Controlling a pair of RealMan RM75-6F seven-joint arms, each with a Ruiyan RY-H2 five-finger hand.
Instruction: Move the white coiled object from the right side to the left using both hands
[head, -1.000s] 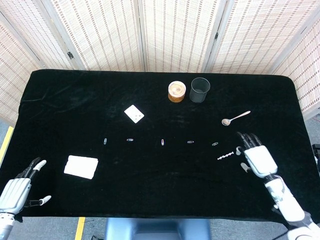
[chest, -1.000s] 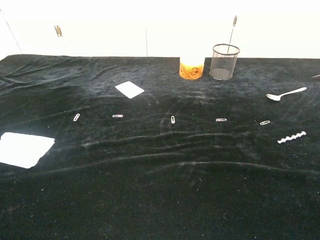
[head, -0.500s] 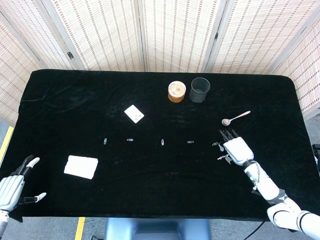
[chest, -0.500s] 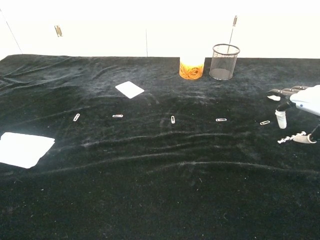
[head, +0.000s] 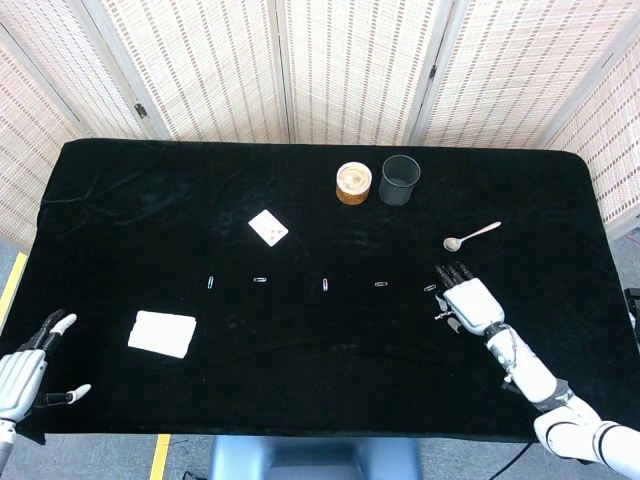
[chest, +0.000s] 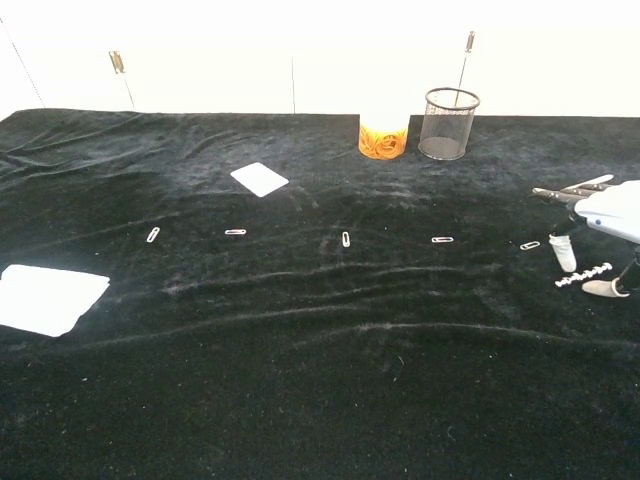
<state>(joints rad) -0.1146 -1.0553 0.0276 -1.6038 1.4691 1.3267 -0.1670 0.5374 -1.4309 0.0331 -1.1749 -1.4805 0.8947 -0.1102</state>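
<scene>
The white coiled object lies flat on the black cloth at the right. In the head view only its left tip shows beside my right hand. That hand hovers right over the coil, palm down and fingers spread. Its thumb tip is at the near side of the coil's right end and another fingertip is just behind the coil's left part. I see no grip on the coil. My left hand is at the front left table edge, open and holding nothing, and it is outside the chest view.
A folded white cloth lies front left and a white card further back. Several paper clips form a row across the middle. An orange tub, a black mesh cup and a spoon are at the back right.
My right hand has moved left and forward from beside the coil to over it, then settled slightly. My left hand has stayed almost in place.
</scene>
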